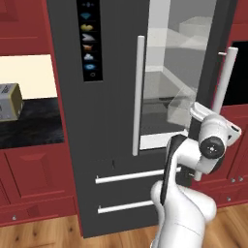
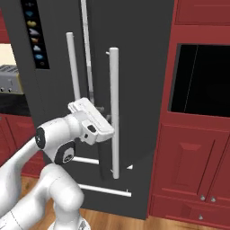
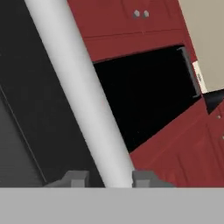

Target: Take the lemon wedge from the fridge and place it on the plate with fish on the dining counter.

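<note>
Straddling the right door handle (image 3: pixel 83 100) of the fridge (image 1: pixel 111 121), my pincer (image 3: pixel 106 178) sat fingers apart around it, door-opening step, next needing a firm clamp and wider pull.

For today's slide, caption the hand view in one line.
Claw straddling the pale fridge door handle, red cabinets behind.

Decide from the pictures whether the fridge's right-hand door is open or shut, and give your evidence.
Open. The right door is swung outward and its bar handle stands clear of the fridge, whose clear shelves show through the gap.
</note>
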